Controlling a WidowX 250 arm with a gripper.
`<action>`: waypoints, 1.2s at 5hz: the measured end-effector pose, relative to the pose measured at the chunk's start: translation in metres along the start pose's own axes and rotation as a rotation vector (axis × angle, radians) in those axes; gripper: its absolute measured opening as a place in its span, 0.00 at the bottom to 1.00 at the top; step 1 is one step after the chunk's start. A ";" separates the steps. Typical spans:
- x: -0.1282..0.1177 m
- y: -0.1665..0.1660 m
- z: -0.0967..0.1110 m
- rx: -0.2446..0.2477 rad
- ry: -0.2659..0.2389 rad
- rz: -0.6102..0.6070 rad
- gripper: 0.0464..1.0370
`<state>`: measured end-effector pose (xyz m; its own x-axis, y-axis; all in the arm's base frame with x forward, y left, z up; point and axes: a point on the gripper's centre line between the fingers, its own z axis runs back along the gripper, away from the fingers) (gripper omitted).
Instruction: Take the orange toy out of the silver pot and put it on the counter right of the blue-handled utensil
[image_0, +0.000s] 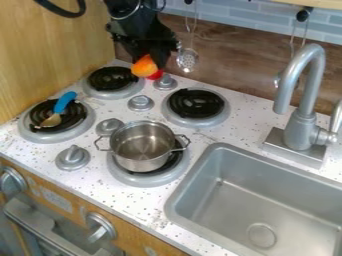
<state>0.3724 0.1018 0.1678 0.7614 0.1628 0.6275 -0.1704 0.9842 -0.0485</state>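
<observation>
A speckled white countertop (93, 182) spans the scene, with a wood panel along the left edge and a wood-look backsplash behind. The largest fixture is a rectangular grey sink basin (294, 200) at lower right; its rim comes close to the nearest burner's ring, while a wider strip of counter separates it from the back right burner (220, 115). The black gripper (156, 60) hangs down at upper left of centre, between the wood panel and a slotted skimmer (188, 60) against the backsplash. A curved grey faucet (304, 122) rises behind the sink. Four black coil burners sit in grey rings, with counter showing between them. On the nearest one stands a stainless steel pot (141, 150), upright, its two loop handles reaching sideways (the left one ends near a stove knob (109, 126)). A blue-handled spoon (65, 102) lies across the left burner (80, 120), handle towards the back. Smallest are a rounded orange object (143, 66) at the gripper's lower end, by the back left burner's (112, 78) right edge, and a red piece (155, 75) just beside it, near another knob (165, 82). Whether the gripper is clenched on the orange object or released cannot be told.
</observation>
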 end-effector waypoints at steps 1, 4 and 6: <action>0.010 0.040 -0.028 0.067 0.008 0.052 0.45; -0.012 0.149 -0.081 0.259 0.106 0.187 0.45; -0.022 0.151 -0.112 0.170 0.109 0.216 0.45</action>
<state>0.3999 0.2544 0.0602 0.7573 0.3831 0.5289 -0.4314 0.9015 -0.0353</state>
